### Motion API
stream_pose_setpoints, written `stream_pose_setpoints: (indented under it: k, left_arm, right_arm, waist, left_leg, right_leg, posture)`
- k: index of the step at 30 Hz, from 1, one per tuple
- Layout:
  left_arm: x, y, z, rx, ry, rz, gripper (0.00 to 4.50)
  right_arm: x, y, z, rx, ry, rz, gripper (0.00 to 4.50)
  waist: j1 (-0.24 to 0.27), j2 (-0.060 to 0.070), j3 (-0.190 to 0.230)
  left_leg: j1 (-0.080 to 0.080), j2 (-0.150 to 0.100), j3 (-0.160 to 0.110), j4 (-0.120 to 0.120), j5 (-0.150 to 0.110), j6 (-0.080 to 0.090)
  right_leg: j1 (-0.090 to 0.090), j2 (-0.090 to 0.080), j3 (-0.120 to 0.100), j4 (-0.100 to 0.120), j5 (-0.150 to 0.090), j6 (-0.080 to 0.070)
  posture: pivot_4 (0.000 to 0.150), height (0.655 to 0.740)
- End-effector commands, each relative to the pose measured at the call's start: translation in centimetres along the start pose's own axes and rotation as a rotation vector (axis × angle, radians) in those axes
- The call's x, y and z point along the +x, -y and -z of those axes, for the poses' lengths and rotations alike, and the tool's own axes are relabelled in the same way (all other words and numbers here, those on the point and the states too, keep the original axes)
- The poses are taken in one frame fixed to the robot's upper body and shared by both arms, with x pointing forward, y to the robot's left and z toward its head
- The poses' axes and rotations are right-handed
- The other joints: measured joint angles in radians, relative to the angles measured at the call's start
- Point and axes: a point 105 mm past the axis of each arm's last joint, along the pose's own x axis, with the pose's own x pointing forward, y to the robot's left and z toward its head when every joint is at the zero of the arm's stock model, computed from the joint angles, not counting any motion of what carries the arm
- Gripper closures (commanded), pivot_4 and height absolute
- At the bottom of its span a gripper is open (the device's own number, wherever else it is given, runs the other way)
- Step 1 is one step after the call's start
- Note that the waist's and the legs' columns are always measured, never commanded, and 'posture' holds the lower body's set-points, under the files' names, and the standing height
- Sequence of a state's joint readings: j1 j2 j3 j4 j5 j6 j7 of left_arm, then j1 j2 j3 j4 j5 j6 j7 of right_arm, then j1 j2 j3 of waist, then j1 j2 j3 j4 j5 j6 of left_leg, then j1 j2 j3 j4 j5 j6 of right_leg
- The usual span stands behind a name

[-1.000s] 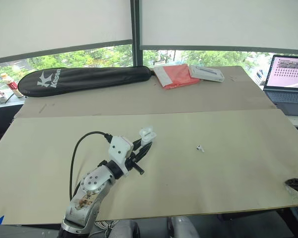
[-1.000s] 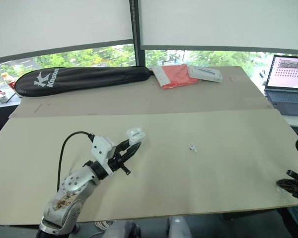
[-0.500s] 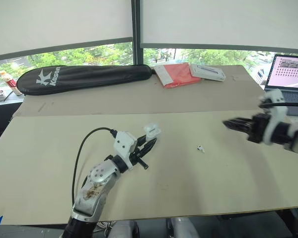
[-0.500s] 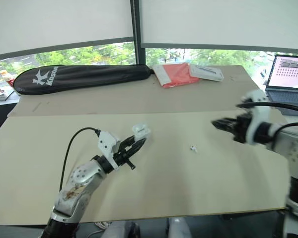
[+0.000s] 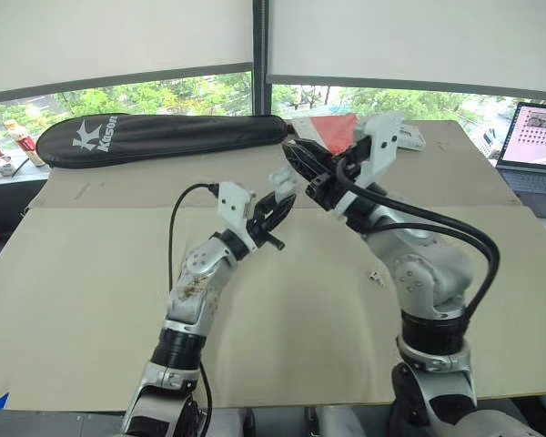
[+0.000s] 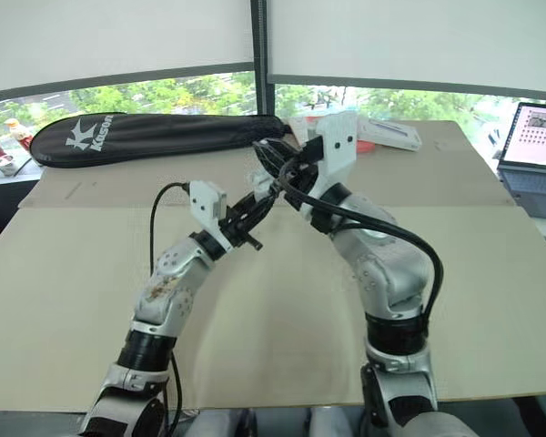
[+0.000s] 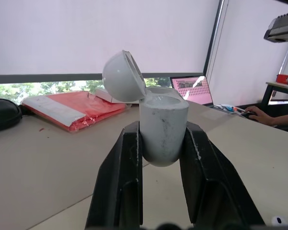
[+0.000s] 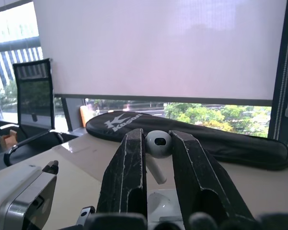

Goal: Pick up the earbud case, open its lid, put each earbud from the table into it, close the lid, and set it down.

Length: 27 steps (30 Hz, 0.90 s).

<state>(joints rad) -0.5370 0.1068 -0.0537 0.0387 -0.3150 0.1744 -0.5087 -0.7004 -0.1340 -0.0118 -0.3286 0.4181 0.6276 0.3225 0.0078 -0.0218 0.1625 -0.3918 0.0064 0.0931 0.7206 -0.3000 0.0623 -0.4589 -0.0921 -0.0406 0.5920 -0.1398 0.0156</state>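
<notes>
We hold the earbud case [image 7: 163, 120] clamped upright in our left gripper [image 5: 275, 206], its lid [image 7: 122, 76] tipped back so the well faces up. Our right gripper [image 8: 156, 136] pinches one earbud [image 8: 158, 144] stem-down just above that opening, apparently to seat it. The other earbud [image 5: 375, 278] lies on the table [image 5: 91, 273] well below.

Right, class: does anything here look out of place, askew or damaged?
Nothing stands out. The earbud case sits upright in the left gripper with its lid hinged open, the right gripper pinches one earbud, and the other earbud lies alone on the table, not yet packed. No damage or spill shows.
</notes>
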Motion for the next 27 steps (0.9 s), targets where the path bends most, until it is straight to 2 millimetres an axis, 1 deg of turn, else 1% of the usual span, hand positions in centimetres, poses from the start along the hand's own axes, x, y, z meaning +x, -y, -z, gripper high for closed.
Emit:
stream_pose_setpoints:
  k: [1, 9, 15, 22, 27]
  left_arm:
    - [0.7, 0.1, -1.8, 0.037, 0.07, 0.009, 3.94]
    - [1.0, 0.2, -2.5, 0.04, 0.091, 0.017, 3.94]
    - [1.1, 0.3, -2.7, 0.051, 0.098, 0.02, 3.94]
    - [1.2, 0.7, -3.0, 0.073, 0.108, 0.038, 3.94]
    - [1.3, 0.9, -3.1, 0.082, 0.111, 0.047, 3.94]
  right_arm:
    - [0.2, -0.3, -1.4, -0.034, 0.086, 0.007, 4.05]
    - [0.2, -0.4, -0.3, 0.01, 0.071, 0.019, 4.05]
    - [0.1, -0.5, 0.6, 0.042, 0.04, 0.016, 4.05]
    - [0.0, 0.1, 1.5, 0.075, 0.006, 0.036, 4.05]
    - [0.1, 0.1, 1.9, 0.087, -0.012, 0.03, 4.05]
  waist:
    - [0.0, 0.0, 0.0]
    - [-0.006, 0.0, 0.0]
    - [-0.011, 0.0, 0.0]
    - [-0.014, 0.0, 0.0]
    - [-0.015, 0.0, 0.0]
  left_leg:
    - [0.0, 0.0, 0.0, 0.0, 0.0, 0.0]
    - [0.002, 0.0, -0.001, -0.004, 0.001, -0.002]
    - [0.002, 0.001, -0.001, -0.005, 0.0, 0.001]
    - [0.002, 0.001, -0.002, -0.005, 0.0, 0.001]
    - [0.002, 0.001, -0.002, -0.005, 0.0, 0.0]
  right_leg:
    - [0.0, 0.0, 0.0, 0.0, 0.0, 0.0]
    - [0.0, 0.0, 0.0, 0.0, 0.0, 0.001]
    - [0.0, 0.001, 0.0, 0.001, 0.0, 0.0]
    - [0.0, 0.001, 0.0, 0.001, 0.0, 0.0]
    - [0.0, 0.001, 0.0, 0.001, 0.0, 0.0]
  posture:
    - [0.15, 0.74]
    - [0.15, 0.74]
    - [0.15, 0.74]
    - [0.15, 0.74]
    - [0.15, 0.74]
